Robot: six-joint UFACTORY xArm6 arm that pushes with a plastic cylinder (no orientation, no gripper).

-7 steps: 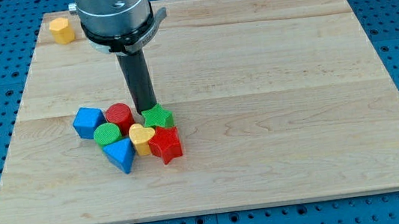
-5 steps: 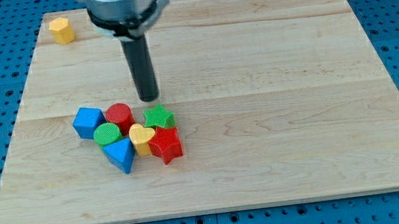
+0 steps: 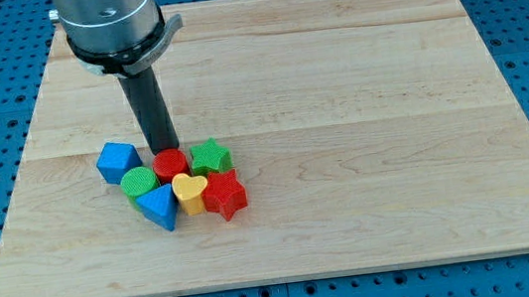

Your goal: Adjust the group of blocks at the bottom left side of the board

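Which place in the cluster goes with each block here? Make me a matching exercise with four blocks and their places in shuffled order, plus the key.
Blocks:
1. blue cube
2. red star
3. red cylinder
4. blue triangle

Places:
A. directly at my tip, on its bottom side in the view
B. the view's leftmost block of the cluster
C. the view's rightmost block of the cluster, beside the yellow heart
D. lowest in the view, below the green cylinder

Pairs: 1-B, 2-C, 3-A, 4-D
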